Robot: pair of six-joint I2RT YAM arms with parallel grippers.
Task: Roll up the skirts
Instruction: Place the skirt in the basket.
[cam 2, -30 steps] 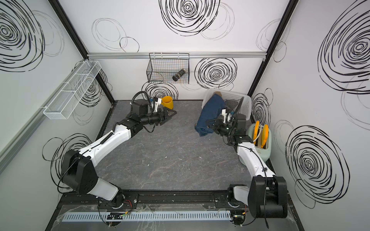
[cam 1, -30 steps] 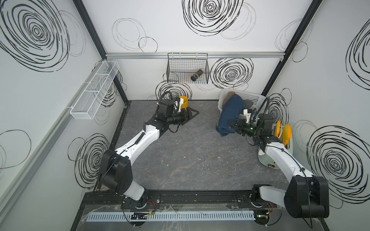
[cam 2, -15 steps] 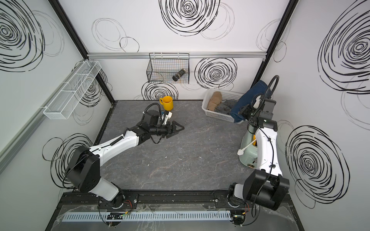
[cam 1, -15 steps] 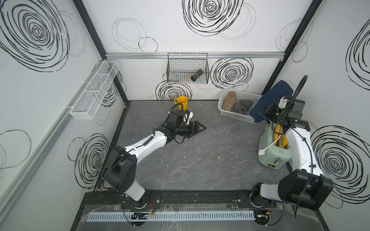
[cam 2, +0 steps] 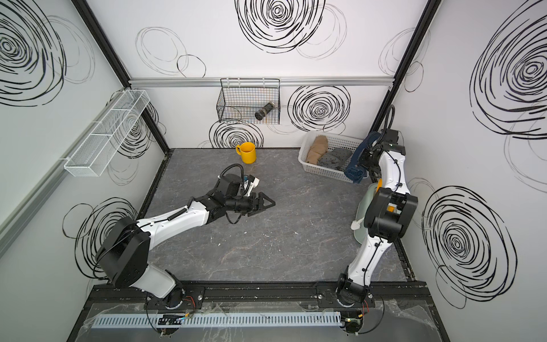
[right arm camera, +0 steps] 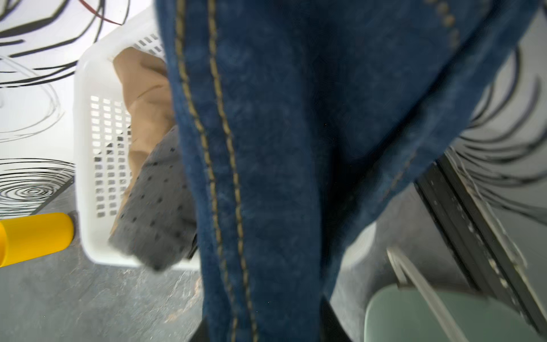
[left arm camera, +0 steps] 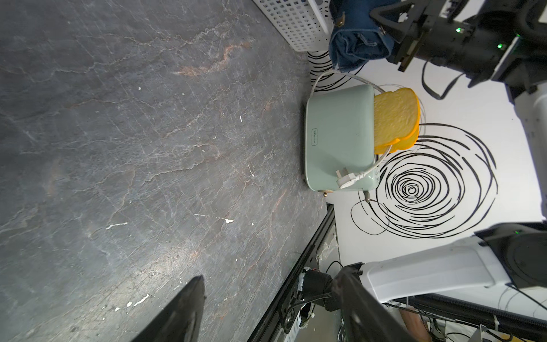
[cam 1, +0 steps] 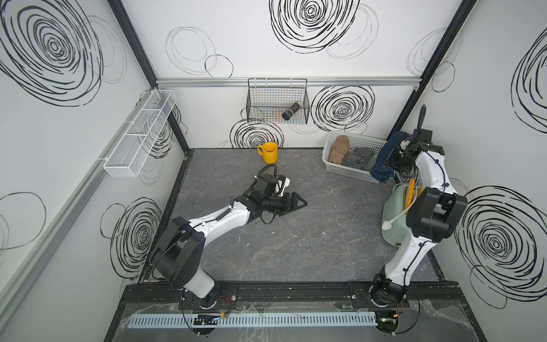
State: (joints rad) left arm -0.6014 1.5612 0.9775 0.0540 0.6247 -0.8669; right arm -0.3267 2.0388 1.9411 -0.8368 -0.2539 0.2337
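My right gripper (cam 1: 398, 154) is shut on the dark blue denim skirt (cam 1: 383, 161), held up at the back right corner. The bunched denim (right arm camera: 281, 148) hangs past the right end of the white basket (cam 1: 346, 173). It fills the right wrist view and hides the fingertips. In the basket lie a tan skirt (cam 1: 337, 149) and a grey dotted skirt (cam 1: 358, 158), both bundled. Over the middle of the table, my left gripper (cam 1: 299, 202) is open and holds nothing. The left wrist view shows the held denim (left arm camera: 355, 44) in the distance.
A yellow mug (cam 1: 270, 152) stands at the back of the table. A pale green toaster (cam 1: 395, 216) with yellow bread (left arm camera: 396, 118) sits by the right wall under the right arm. A black wire basket (cam 1: 278, 100) and a white wire shelf (cam 1: 139, 133) hang on the walls.
The right arm has lifted the denim skirt off the table in front of the basket and swung it to the back right corner. The left arm has moved from beside the mug toward the table's middle.
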